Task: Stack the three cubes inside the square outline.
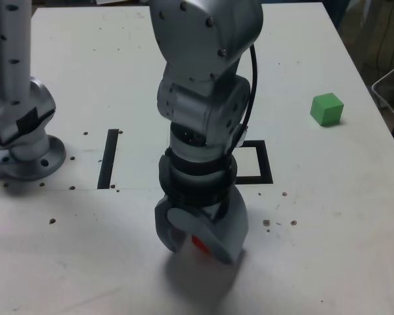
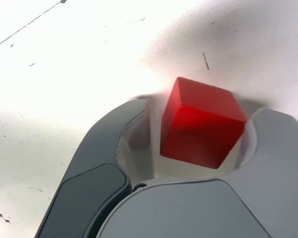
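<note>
The grey two-jawed tool (image 1: pixel 198 244) of the silver arm points down at the white, speckled table (image 1: pixel 328 216) near the lower middle of the exterior view, roughly at six o'clock from the thick black square outline with a white centre (image 1: pixel 257 164), which the arm's wrist partly hides. The small matte red cube (image 2: pixel 202 122) sits between the jaws; in the exterior view only a sliver of it (image 1: pixel 199 243) shows between the grey shells. In the wrist view one jaw stands close against one face of the red cube, while a pale gap shows between the other jaw and the opposite face; the jaws are partly drawn in around the cube, and whether they pinch it cannot be told from the pictures. The cube appears turned slightly askew to the jaws. Whether it rests on the table or is lifted cannot be told. The small matte green cube (image 1: pixel 327 109) lies alone on the table at about two o'clock from the square outline, well apart from it and from the tool. A straight black bar (image 1: pixel 108 158) is marked on the table at about nine o'clock from the outline. The arm's round silver base (image 1: pixel 27 156) stands at the exterior view's left edge.
</note>
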